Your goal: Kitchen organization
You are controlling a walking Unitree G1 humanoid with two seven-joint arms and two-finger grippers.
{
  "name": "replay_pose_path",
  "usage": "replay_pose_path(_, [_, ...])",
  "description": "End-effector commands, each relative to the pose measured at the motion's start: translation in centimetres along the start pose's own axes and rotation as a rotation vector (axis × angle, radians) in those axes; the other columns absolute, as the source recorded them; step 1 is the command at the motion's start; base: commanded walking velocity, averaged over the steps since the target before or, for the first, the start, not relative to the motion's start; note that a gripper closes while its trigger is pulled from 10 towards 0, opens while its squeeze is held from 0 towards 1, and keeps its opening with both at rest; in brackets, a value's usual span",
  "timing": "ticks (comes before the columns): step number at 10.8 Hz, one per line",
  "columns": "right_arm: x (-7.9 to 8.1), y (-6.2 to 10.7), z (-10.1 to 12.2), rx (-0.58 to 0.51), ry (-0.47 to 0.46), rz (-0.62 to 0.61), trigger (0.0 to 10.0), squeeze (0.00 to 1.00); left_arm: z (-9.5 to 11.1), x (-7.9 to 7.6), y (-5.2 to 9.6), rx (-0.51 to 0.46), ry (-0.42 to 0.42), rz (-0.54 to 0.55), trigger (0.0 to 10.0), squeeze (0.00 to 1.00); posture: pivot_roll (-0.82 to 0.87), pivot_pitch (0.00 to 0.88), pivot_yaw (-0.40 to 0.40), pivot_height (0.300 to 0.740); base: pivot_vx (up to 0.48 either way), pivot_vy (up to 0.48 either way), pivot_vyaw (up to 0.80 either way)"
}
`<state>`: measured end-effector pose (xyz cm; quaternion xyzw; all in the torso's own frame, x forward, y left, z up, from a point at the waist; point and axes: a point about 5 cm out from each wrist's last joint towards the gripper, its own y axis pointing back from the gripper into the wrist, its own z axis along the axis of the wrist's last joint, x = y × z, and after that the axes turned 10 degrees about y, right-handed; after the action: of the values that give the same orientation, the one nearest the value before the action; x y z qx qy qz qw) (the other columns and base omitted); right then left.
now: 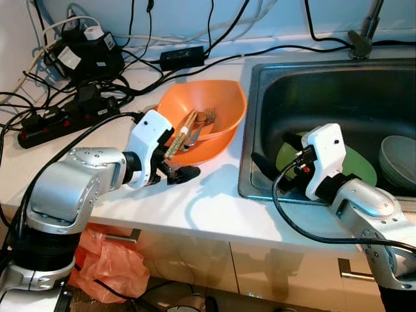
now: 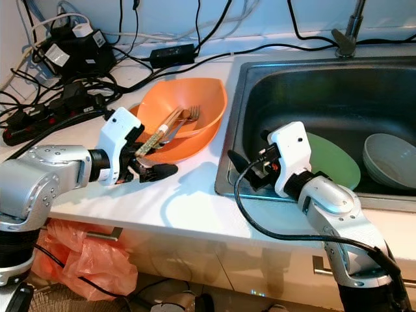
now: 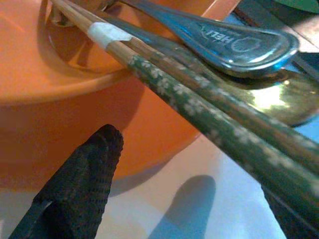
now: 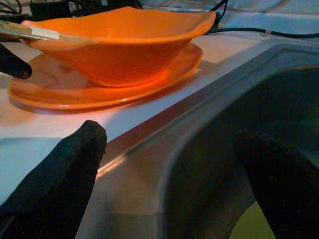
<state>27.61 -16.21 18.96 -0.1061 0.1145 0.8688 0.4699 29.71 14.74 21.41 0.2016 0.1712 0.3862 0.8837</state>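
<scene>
Orange bowl (image 1: 208,114) on white counter (image 1: 214,208), on an orange plate (image 4: 65,97), just beside the sink's left rim and nearer the back wall than the front edge. Chopsticks (image 1: 179,136) leaning out over the bowl's front-left rim, green patterned ends toward the left gripper; fork (image 1: 207,117) and spoon (image 3: 234,42) lying inside alongside them.

Left gripper (image 1: 172,170) low over the counter at the bowl's front-left side, fingers parted, one black finger (image 3: 84,179) below the chopsticks and close to the bowl's wall, the other at the far side of the sticks; chopsticks running through the gap, contact not clear, nothing firmly gripped.

Right gripper (image 1: 273,156) at the sink's (image 1: 325,84) front-left corner, straddling the steel rim: one finger (image 4: 65,174) over the counter side, the other (image 4: 284,184) above the basin. Jaws wide apart, holding nothing.

Green plate (image 1: 361,166) lying in the sink near its front edge, partly behind the right wrist. Grey bowls (image 1: 400,159) stacked at the sink's right side. Tap base (image 1: 364,32) at the sink's back edge.

Power strips (image 1: 65,117), adapters and black cables (image 1: 188,55) tangled across the counter's back-left corner. Orange plastic bag (image 1: 107,260) hanging below the counter's front edge by the cabinet handle (image 1: 120,237).
</scene>
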Motion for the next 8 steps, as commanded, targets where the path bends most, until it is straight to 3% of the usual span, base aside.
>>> replay_pose_path(1, [0.4,-0.4,0.4,-0.024,0.016,0.024,10.0,0.0,0.9,0.2,0.7,-0.033,-0.023,0.022,10.0,0.0,0.13,0.072,0.17,0.74,0.0,0.0,0.0])
replay_pose_path(4, [0.4,-0.6,0.4,-0.025,0.018,0.031,10.0,0.0,1.5,2.7,1.8,-0.101,-0.003,0.138,10.0,0.0,0.13,0.069,0.166,0.74,0.0,0.0,0.0])
replay_pose_path(8, [0.4,-0.6,0.3,-0.027,0.019,0.033,10.0,0.0,1.0,5.5,2.2,-0.1,-0.006,0.248,10.0,0.0,0.13,0.073,0.168,0.74,0.0,0.0,0.0])
